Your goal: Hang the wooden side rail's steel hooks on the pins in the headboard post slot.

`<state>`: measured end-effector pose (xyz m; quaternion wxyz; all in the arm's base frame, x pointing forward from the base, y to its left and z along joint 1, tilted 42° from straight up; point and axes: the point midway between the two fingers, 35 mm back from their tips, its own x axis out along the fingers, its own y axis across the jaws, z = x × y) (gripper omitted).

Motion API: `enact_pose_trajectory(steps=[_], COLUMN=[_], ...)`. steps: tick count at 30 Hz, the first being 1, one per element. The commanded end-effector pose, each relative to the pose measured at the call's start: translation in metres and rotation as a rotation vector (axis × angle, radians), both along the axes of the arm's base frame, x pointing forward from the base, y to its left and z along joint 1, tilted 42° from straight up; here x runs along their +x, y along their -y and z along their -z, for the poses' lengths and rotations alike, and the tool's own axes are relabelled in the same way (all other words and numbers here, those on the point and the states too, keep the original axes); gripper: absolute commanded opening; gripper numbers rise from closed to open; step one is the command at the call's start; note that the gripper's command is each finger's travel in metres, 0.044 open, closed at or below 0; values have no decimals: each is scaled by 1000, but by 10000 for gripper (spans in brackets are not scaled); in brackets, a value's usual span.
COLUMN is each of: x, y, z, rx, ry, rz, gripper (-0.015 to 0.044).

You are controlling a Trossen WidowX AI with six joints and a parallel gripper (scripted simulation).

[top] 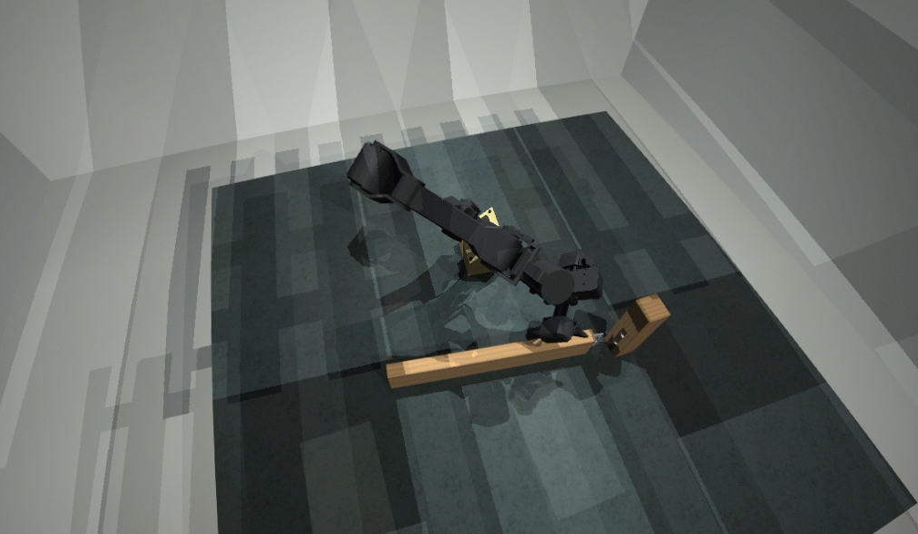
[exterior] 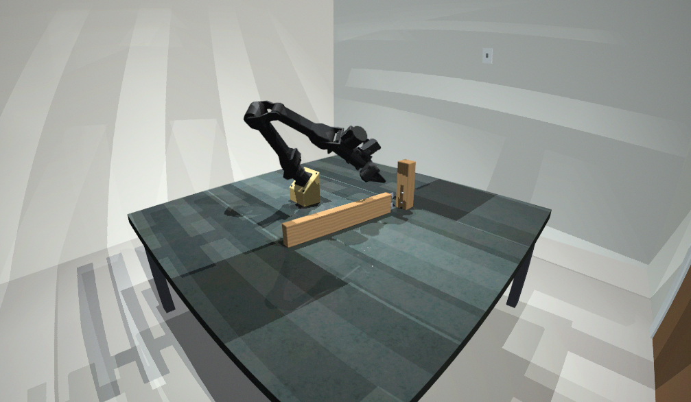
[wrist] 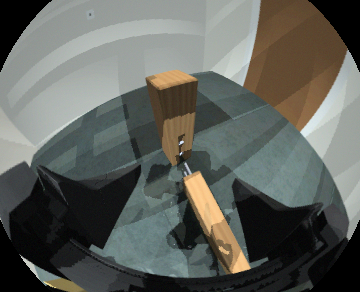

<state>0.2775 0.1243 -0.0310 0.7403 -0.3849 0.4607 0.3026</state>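
Note:
The wooden side rail stands on its long edge on the table. Its steel hooks point at the lower part of the slot in the upright headboard post. I cannot tell whether they touch the pins. My gripper is open and empty. It hangs just above the rail near its hook end, with one finger to each side of the rail in the wrist view.
The arm's tan base mount stands behind the rail near the middle of the dark table. The post stands toward the table's right side. The table edges are far from the rail.

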Motion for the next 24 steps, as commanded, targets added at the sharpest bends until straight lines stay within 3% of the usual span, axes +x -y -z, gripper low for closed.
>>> enact_pose_trajectory(steps=[1,13,24], x=[2,8,12], y=[1,8,14], z=[1,3,-3], rx=[12,50,50], ry=[-31,-135,-86], rz=[104,756,1341], gripper=[440,440,440])
